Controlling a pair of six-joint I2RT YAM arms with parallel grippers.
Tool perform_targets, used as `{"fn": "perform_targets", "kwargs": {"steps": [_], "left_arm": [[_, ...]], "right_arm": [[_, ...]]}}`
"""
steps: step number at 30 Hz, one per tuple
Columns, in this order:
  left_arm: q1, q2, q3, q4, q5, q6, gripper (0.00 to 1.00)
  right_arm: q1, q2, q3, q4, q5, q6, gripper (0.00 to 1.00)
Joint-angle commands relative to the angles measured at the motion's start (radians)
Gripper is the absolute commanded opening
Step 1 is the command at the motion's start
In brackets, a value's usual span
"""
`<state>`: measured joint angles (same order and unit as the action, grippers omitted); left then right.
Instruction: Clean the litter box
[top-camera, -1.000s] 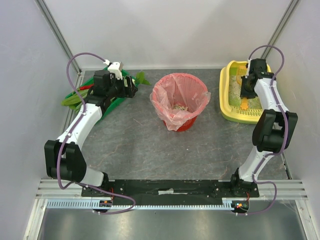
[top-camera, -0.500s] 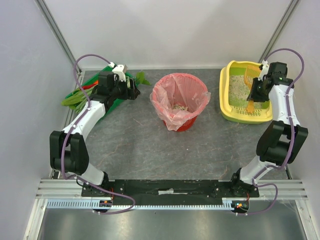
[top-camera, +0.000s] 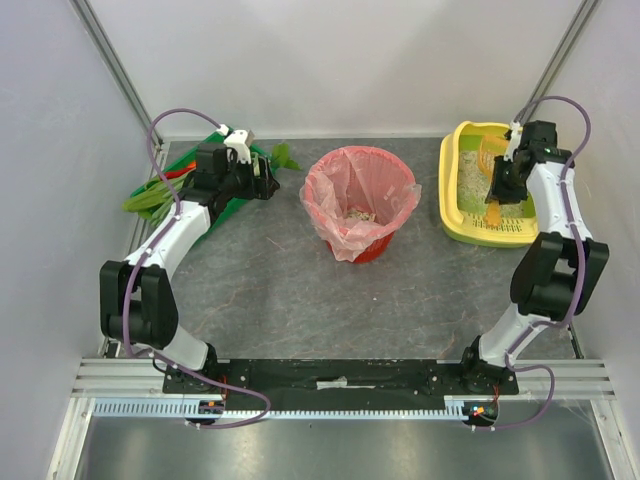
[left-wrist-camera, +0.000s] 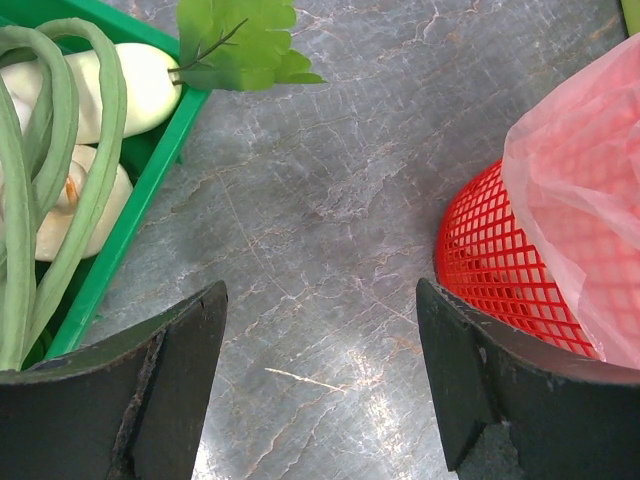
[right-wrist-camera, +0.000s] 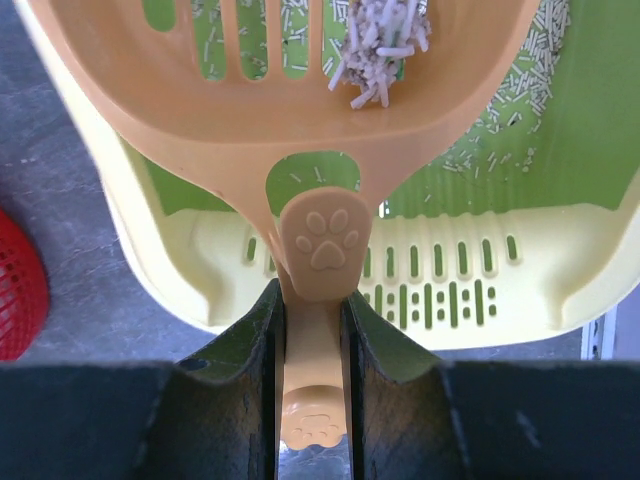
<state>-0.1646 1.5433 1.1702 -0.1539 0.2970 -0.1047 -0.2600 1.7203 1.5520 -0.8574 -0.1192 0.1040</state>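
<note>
Litter box (top-camera: 450, 195): long axis near-far, slotted rim (top-camera: 510, 232) nearside.

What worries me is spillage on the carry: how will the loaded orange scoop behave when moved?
The scoop looks like thin rigid plastic, probably stiff and light. The right gripper pinches only its narrow handle, so it may twist. The loose clump sits off-centre near the slots; pellets could shed if tilted.

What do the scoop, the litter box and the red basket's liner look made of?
Scoop: orange moulded plastic, matte, with embossed paw prints and slots. Litter box: smooth yellow plastic, moulded slots in its rim. Liner: thin pink plastic film, likely, translucent and crinkled.
</note>
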Motion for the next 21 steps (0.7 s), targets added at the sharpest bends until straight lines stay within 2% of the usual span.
{"fn": "perform_targets", "kwargs": {"steps": [1,6,9,12,16,18,21], "left_arm": [[0.005,0.003,0.028,0.042,0.025,0.026,0.83],[0.005,0.000,0.032,0.037,0.025,0.031,0.83],[0.005,0.006,0.037,0.039,0.027,0.026,0.83],[0.005,0.009,0.045,0.040,0.030,0.023,0.83],[0.005,0.014,0.048,0.042,0.033,0.020,0.83],[0.007,0.012,0.043,0.040,0.031,0.017,0.83],[0.007,0.011,0.034,0.048,0.034,0.011,0.83]], "right_arm": [[0.070,0.084,0.105,-0.101,0.143,-0.069,0.00],[0.033,0.093,0.106,-0.092,0.245,-0.036,0.00],[0.085,0.130,0.151,-0.166,0.263,-0.096,0.00],[0.076,0.108,0.126,-0.154,0.326,-0.076,0.00],[0.096,0.139,0.161,-0.234,0.312,-0.130,0.00],[0.130,0.118,0.149,-0.241,0.422,-0.150,0.00],[0.074,0.114,0.160,-0.253,0.454,-0.124,0.00]]}}
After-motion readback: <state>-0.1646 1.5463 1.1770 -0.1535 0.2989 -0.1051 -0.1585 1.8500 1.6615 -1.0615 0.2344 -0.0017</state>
